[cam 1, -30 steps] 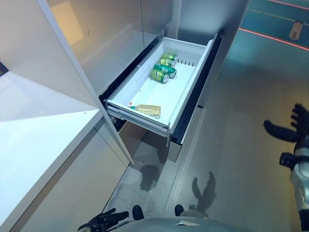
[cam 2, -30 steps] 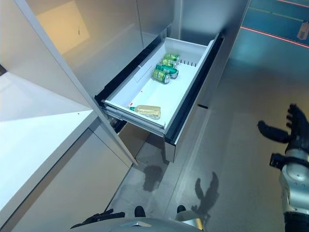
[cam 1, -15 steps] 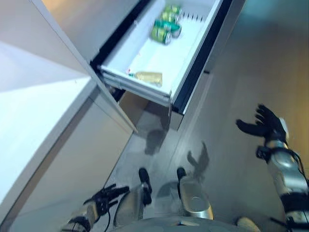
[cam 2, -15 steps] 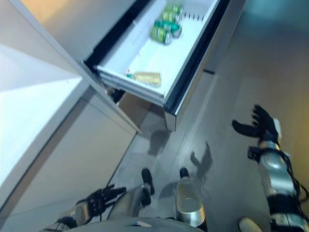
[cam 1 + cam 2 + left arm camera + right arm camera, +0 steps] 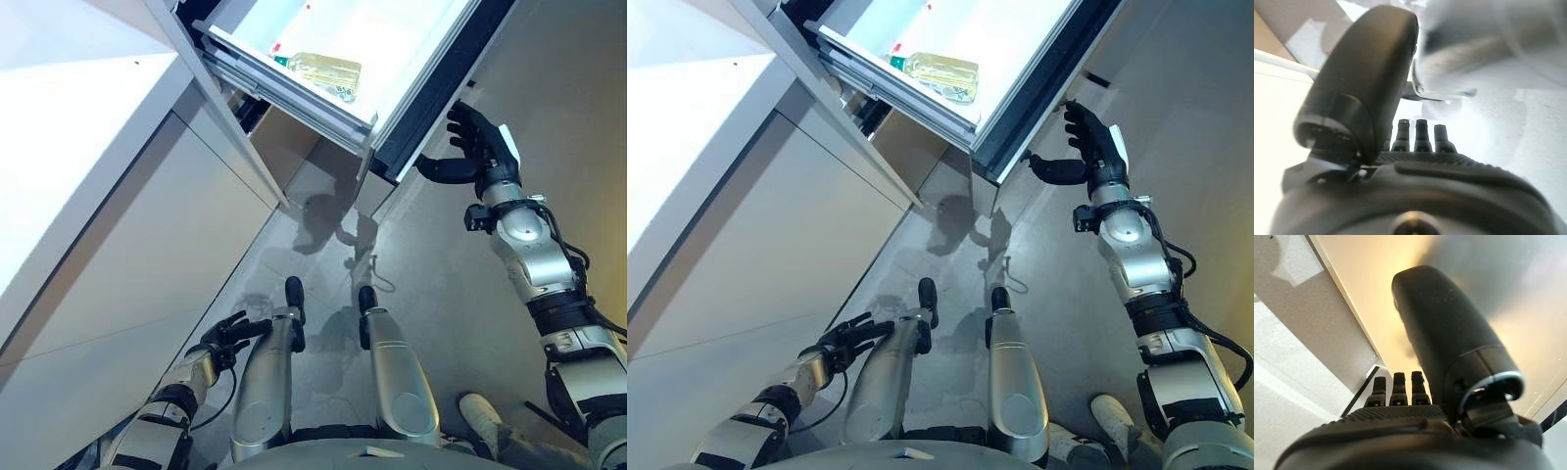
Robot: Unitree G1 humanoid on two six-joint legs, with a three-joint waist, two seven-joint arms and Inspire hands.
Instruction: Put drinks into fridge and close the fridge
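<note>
Fridge drawer [image 5: 431,69] is pulled out, white tub inside a dark front panel. Only its near end is in view.

Drinks visible: 1. One clear bottle [image 5: 328,70] of pale yellow liquid, red and green at the cap end, lying on its side on the drawer floor just behind the near wall. No other drink shows in the part of the drawer that is in frame.

Right hand [image 5: 477,149]: raised beside the drawer's dark front panel, near its lower corner. Fingers straight and spread, thumb out toward the panel. Holds nothing. Can't tell whether the fingertips actually touch the panel. The right wrist view shows straight fingers with a pale panel past them.

Left hand [image 5: 227,333]: low, well away from the drawer, hanging over the grey floor [image 5: 441,323]. Fingers loosely extended, nothing in it. The left wrist view agrees: fingers straight, thumb up, no object.

White counter [image 5: 59,127] sits beside the drawer on the robot's left, with its pale side panel below it.

Count: 1 drawer, 1 bottle, 2 hands, both empty.
</note>
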